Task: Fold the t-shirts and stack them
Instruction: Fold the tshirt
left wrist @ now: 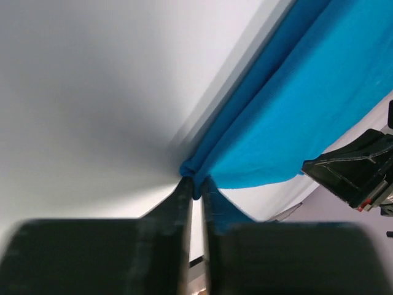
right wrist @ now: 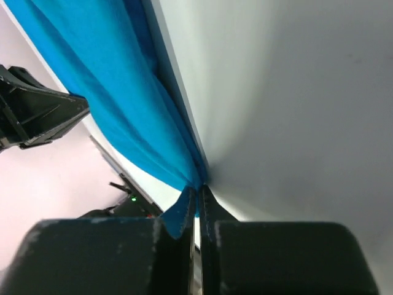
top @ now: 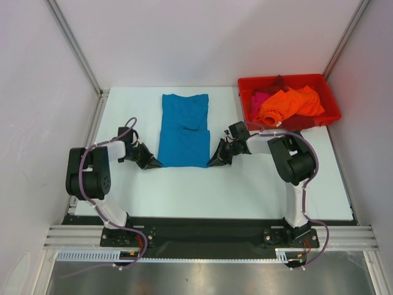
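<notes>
Overhead, I see the teal shirt (top: 183,129) lying flat mid-table as a long strip, with the left gripper (top: 153,163) at its near left corner and the right gripper (top: 215,161) at its near right corner. Only the wrist views show the grip: each pair of jaws is pinched narrow on the cloth's edge. Only overhead shows the red bin (top: 331,101), far right, holding an orange shirt (top: 291,104) and a pink shirt (top: 259,99).
</notes>
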{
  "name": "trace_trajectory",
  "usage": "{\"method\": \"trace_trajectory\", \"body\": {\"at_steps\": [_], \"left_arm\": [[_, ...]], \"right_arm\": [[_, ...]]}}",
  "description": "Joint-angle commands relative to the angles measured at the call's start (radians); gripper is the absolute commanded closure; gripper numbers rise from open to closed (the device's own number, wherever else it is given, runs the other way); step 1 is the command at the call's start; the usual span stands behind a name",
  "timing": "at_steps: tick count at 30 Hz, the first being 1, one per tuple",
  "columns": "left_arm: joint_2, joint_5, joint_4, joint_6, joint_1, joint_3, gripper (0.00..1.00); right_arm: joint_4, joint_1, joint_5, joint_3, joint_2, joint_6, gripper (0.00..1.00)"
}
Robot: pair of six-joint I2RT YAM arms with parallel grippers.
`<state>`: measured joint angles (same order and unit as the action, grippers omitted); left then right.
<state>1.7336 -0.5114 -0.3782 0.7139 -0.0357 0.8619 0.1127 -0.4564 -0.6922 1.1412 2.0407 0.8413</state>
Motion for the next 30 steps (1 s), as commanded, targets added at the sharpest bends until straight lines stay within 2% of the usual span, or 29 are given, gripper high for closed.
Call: {"method": "trace_trajectory", "body": {"at_steps": [1,5,9,14,17,18,20,21,22,24,26,30], "left_arm": [[0.029,0.067,-0.001,-0.079,0.008,-0.037,1.00],[-0.023,0.060,-0.028,-0.094,0.026,-0.105,0.99],[-0.149,0.059,-0.044,-0.050,0.108,-0.228,1.00],[-0.371,0.048,-0.086,0.039,0.184,-0.407,1.00],[-0.498,0.073,-0.162,0.062,0.235,-0.442,0.96],[-0.532,0.073,-0.177,0.070,0.255,-0.449,0.94],[-0.619,0.065,-0.221,0.088,0.261,-0.466,0.75],[-0.644,0.065,-0.238,0.090,0.260,-0.468,0.67],[-0.666,0.076,-0.281,0.088,0.261,-0.465,0.51],[-0.718,0.071,-0.320,0.087,0.261,-0.445,0.35],[-0.746,0.082,-0.382,0.085,0.261,-0.404,0.27],[-0.802,0.146,-0.473,0.073,0.261,-0.299,0.25]], "right_arm": [[0.050,-0.001,0.014,-0.017,-0.010,-0.079,1.00],[0.090,0.001,0.033,-0.118,-0.074,-0.136,1.00],[0.099,-0.014,0.049,-0.274,-0.198,-0.148,1.00],[0.123,-0.047,0.097,-0.458,-0.400,-0.142,1.00],[0.149,-0.054,0.114,-0.547,-0.523,-0.137,1.00],[0.191,-0.057,0.123,-0.560,-0.549,-0.149,0.88],[0.247,-0.057,0.166,-0.558,-0.603,-0.174,0.74],[0.313,-0.056,0.186,-0.545,-0.650,-0.207,0.65],[0.347,-0.056,0.207,-0.505,-0.672,-0.225,0.60],[0.444,-0.047,0.273,-0.440,-0.695,-0.283,0.50],[0.517,-0.039,0.313,-0.327,-0.685,-0.323,0.47],[0.559,-0.033,0.344,-0.148,-0.599,-0.386,0.44]]}}
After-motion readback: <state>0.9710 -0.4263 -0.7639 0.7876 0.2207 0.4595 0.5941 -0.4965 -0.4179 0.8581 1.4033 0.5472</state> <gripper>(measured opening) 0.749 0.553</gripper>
